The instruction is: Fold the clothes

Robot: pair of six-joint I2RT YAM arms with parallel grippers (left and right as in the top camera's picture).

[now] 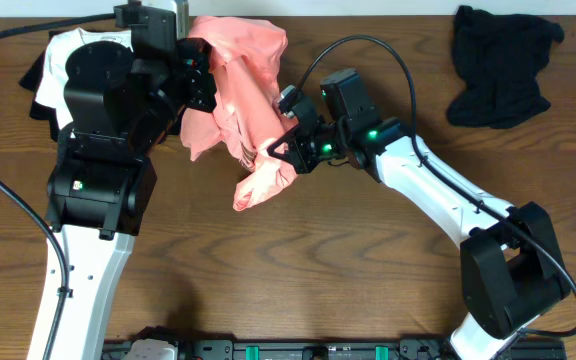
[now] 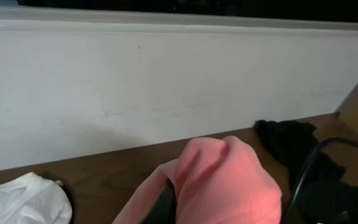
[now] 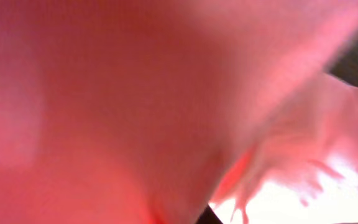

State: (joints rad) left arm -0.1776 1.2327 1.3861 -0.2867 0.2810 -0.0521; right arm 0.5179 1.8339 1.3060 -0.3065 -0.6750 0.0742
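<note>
Salmon-pink T-shirt [image 3: 135,93], right wrist view: cloth pressed against the lens fills the frame and hides the fingers.

Left wrist view: same shirt, bunched and lifted off the worktop [image 2: 104,171]. Black garment [image 2: 291,143] and white garment [image 2: 23,199] lie behind.

Overhead: shirt crumpled, strung between left fingers [image 1: 203,92] and right fingers [image 1: 276,146], both clamped shut on it.

Step, judged: lifting to spread. Next calls for drawing the grips apart and laying the shirt flat before folding.
</note>
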